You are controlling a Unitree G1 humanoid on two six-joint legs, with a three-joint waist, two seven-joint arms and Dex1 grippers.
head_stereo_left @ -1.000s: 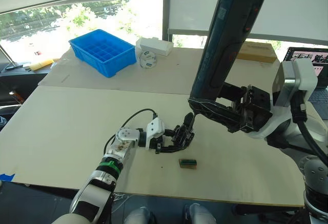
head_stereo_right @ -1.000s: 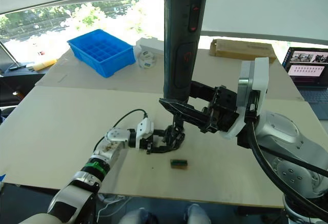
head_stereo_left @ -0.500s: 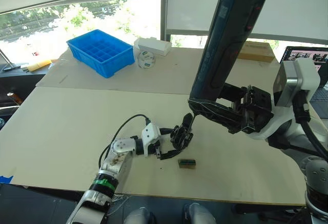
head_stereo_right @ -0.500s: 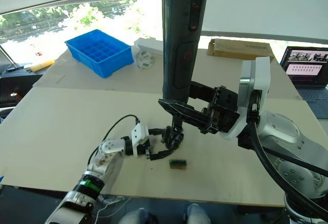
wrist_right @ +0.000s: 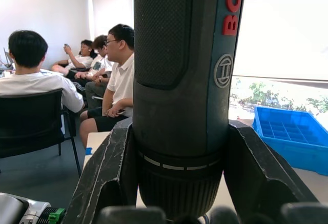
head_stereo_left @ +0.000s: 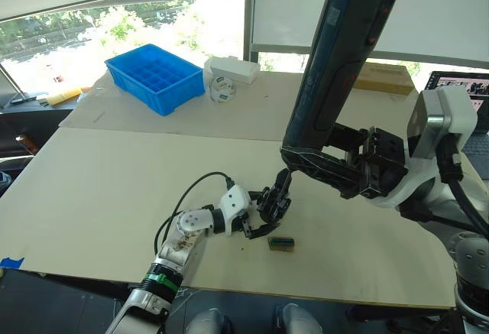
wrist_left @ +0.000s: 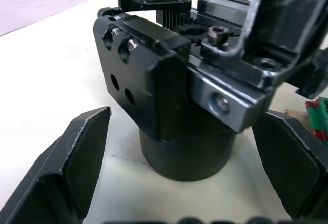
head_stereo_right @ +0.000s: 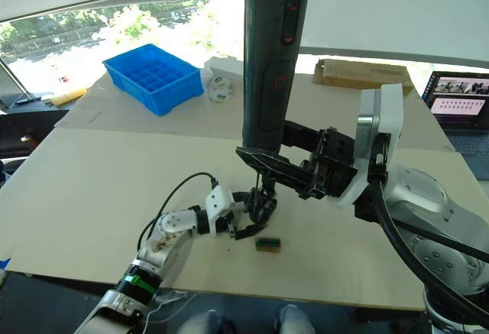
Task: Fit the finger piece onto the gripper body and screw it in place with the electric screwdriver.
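Observation:
The gripper body is a squat black block standing on the table, with a pointed black finger rising from it. I cannot tell the finger piece apart from that finger. My left gripper is open and straddles the body, one finger on each side with a gap. My right gripper is shut on the electric screwdriver, a long black cylinder with red lettering. It is held upright with its lower end just above the gripper body.
A small green-topped brown block lies just in front of the body. At the back stand a blue bin, a white box, a tape roll and a cardboard box. A laptop sits far right. Several people sit nearby.
My left forearm has swung round and lower while its gripper stayed around the gripper body. The right arm and the screwdriver have not moved.

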